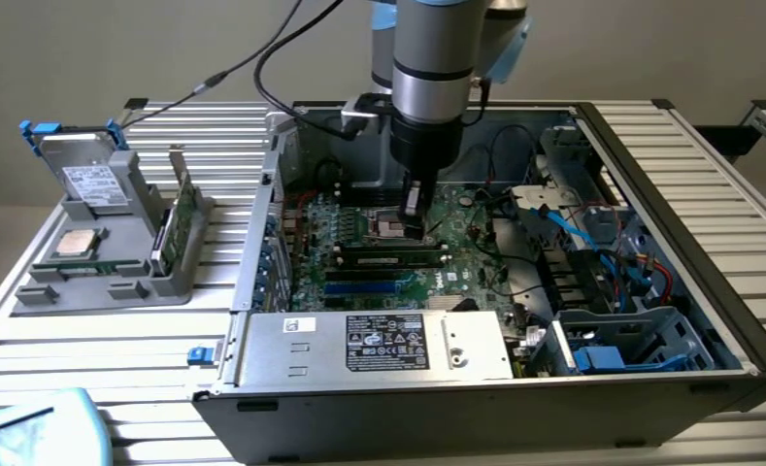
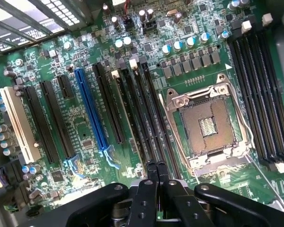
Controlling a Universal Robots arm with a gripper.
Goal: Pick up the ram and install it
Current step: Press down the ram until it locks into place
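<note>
Arm comes down from above into the open PC case (image 1: 693, 291), which sits on a slatted table (image 1: 98, 359). Gripper (image 1: 413, 221) hangs low over the motherboard (image 1: 356, 238), about over the CPU socket (image 1: 396, 228). In the wrist view the gripper (image 2: 156, 171) has both fingers (image 2: 150, 176) pressed together with no gap and nothing between them, so it is fully closed and empty. Ram (image 1: 389, 257) is already in the case: a long dark stick lying along a slot just in front of the socket, on the side toward the power supply (image 1: 376, 345), with a latch at each end. In the wrist view it looks like the thin edge-on strip (image 2: 130, 118) standing in one of the black slots between the blue slot (image 2: 91, 111) and the socket (image 2: 206, 125); the fingertips sit right by the near end of those slots, but contact with the ram cannot be told. Socket is open, with bare contacts and a metal frame around them. Four more black slots (image 2: 260, 90) run along the socket's other side. On the exterior view's left, outside the case, a grey holder (image 1: 46, 291) carries a drive with blue clips (image 1: 84, 180), a square silver CPU (image 1: 75, 243) and a green board (image 1: 176, 228) standing on edge, well apart from the gripper. Blue and red cables (image 1: 622, 252) lie in the case on the exterior view's right.
</note>
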